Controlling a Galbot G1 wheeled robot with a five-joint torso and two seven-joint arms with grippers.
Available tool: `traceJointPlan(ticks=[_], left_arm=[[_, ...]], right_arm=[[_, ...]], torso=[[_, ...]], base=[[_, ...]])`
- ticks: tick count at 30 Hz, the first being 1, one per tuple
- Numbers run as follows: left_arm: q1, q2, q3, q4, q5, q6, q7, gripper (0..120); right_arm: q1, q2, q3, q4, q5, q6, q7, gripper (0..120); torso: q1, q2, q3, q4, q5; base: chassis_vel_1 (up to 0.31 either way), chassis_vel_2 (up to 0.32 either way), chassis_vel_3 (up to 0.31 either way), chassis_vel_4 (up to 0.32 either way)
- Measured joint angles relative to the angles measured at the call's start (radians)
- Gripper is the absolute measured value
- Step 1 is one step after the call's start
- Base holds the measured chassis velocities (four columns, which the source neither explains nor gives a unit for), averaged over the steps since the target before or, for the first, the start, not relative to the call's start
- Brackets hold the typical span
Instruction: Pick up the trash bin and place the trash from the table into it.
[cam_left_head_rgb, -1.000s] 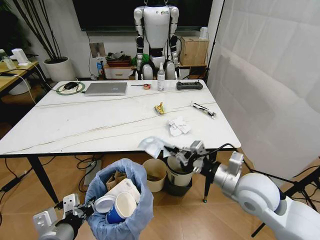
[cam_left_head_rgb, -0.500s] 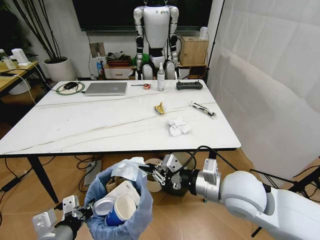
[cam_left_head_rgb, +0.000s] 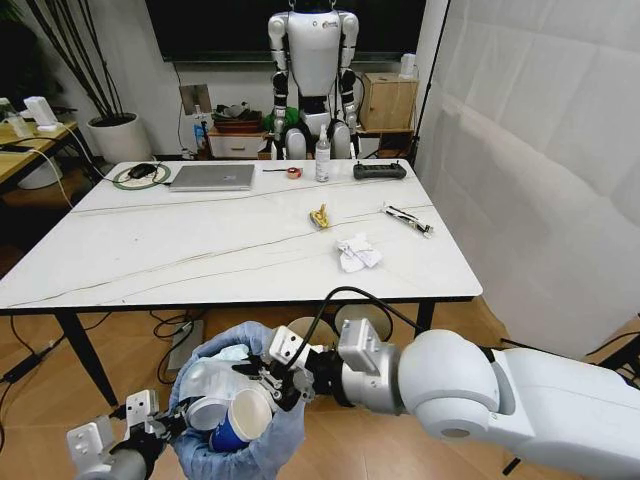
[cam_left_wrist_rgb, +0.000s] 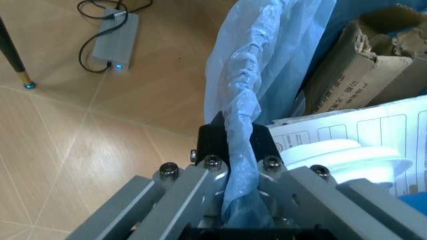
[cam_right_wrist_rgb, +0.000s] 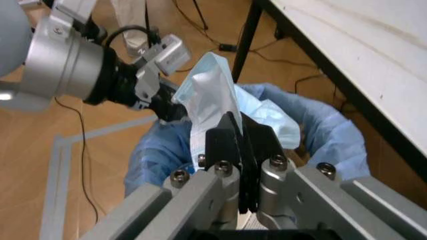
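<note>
- I am holding the trash bin (cam_left_head_rgb: 240, 410) below the near edge of the table (cam_left_head_rgb: 150, 250), my left gripper (cam_left_wrist_rgb: 233, 165) pinched shut on the rolled blue bag at the bin's rim.
- My right gripper (cam_right_wrist_rgb: 237, 150) is hanging over the bin's mouth, its fingers clamped on a pale blue face mask.
- The mask is looking light and limp; I judge it will flutter instead of dropping straight, so a pinch at its edge suits it.
- The bag is thin and slick, and I judge it could slip or tear under load.
- Inside the bin, a blue paper cup (cam_left_head_rgb: 240, 420), torn cardboard (cam_left_wrist_rgb: 363, 65) and a white printed carton (cam_left_wrist_rgb: 373, 135) are crowding the opening.
- On the table, beyond the bin, a crumpled tissue (cam_left_head_rgb: 355, 252), a yellow wrapper (cam_left_head_rgb: 319, 216) and a striped wrapper (cam_left_head_rgb: 407, 219) are lying.
- A laptop (cam_left_head_rgb: 212, 177) is sitting at the table's far side.
</note>
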Motion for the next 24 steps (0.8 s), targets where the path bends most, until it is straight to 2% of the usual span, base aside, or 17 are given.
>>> traceJointPlan(ticks=[4, 8, 16, 24], left_arm=[[0.003, -0.002, -0.004, -0.009, 0.001, 0.000, 0.000, 0], [0.006, -0.003, -0.004, -0.012, 0.003, 0.000, 0.000, 0], [0.001, -0.006, -0.001, -0.013, 0.006, 0.000, 0.000, 0], [-0.004, -0.013, -0.002, -0.012, 0.004, 0.000, 0.000, 0]], right_arm=[[-0.005, 0.029, -0.004, -0.019, 0.121, -0.009, 0.090, 0], [-0.002, 0.044, -0.004, -0.048, 0.146, -0.009, 0.115, 0], [-0.019, 0.078, -0.006, -0.107, 0.098, -0.006, 0.126, 0], [-0.042, 0.126, -0.053, -0.181, 0.018, -0.004, 0.113, 0]], torso=[[0.000, 0.000, 0.000, -0.0002, 0.0001], [0.000, 0.000, 0.000, -0.0001, 0.0001], [0.000, 0.000, 0.000, -0.0001, 0.0002], [0.000, 0.000, 0.000, -0.0001, 0.0003]], base=[[0.000, 0.000, 0.000, 0.000], [0.000, 0.000, 0.000, 0.000], [0.000, 0.000, 0.000, 0.000], [0.000, 0.000, 0.000, 0.000]])
